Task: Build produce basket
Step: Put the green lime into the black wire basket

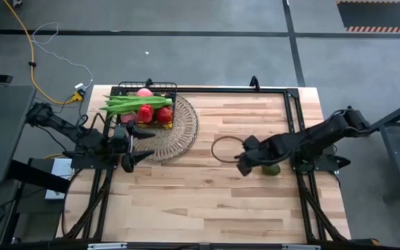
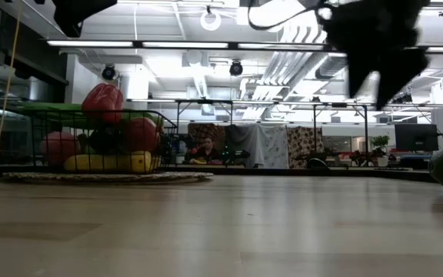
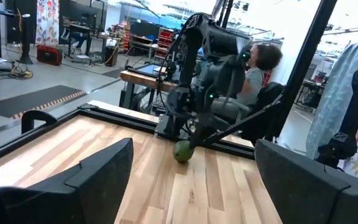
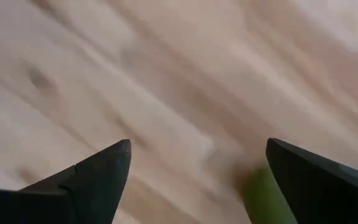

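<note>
The black wire basket (image 1: 148,104) stands at the table's far left on a round wicker tray (image 1: 176,132). It holds produce: a long green stalk (image 1: 136,103), red pieces (image 1: 155,114), a pink one (image 1: 144,92) and a yellow banana (image 2: 106,162) at the bottom. A green avocado (image 1: 271,169) lies on the table at the right, also seen as avocado (image 3: 182,151) and as a green blur (image 4: 266,196). My right gripper (image 1: 244,165) hangs open above the table just left of it, pointing steeply down. My left gripper (image 1: 134,149) is open, level, near the tray's near-left side.
A thin cable loop on my right gripper hangs in the air above the wood. Black frame rails (image 1: 294,118) run along the table's far and right sides. Bare wood (image 1: 207,208) fills the table's near half. A person (image 3: 263,59) sits beyond the right arm.
</note>
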Robot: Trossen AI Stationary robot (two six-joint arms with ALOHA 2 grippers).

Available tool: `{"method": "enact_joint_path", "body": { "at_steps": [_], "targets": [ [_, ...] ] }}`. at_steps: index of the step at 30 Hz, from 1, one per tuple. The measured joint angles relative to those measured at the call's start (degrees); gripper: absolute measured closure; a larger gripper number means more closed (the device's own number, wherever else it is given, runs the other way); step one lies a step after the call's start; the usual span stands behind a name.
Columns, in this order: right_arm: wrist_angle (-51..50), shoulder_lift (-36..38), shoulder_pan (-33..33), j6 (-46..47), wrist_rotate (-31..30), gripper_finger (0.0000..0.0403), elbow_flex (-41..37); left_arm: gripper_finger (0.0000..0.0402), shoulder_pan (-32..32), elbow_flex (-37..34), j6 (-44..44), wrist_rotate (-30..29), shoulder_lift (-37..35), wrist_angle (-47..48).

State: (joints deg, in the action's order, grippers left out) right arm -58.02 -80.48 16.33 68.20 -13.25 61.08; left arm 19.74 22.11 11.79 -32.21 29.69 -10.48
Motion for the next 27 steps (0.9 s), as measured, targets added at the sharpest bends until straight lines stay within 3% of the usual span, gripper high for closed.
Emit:
{"method": "enact_joint_path", "body": {
  "at_steps": [4, 12, 20, 27],
  "targets": [
    [-9.59, -2.04, 3.26, 2.56, 6.17, 0.0041, 1.81, 0.0076, 0.74, 0.0, 0.0, 0.02, 0.0, 0.0],
    [-10.69, -2.52, 6.23, 6.59, 13.3, 0.0041, -5.44, 0.0076, 2.14, 0.0, 0.0, 0.03, 0.0, 0.08],
    [-9.86, -2.52, 6.19, 6.36, 10.26, 0.0041, -11.97, 0.0076, 2.13, 0.0, 0.0, 0.04, 0.0, 0.0],
    [0.26, -2.52, 6.19, 4.88, 9.94, 0.0041, -17.78, 0.0076, 2.13, 0.0, 0.0, 0.04, 0.0, 0.0]
  ]
}}
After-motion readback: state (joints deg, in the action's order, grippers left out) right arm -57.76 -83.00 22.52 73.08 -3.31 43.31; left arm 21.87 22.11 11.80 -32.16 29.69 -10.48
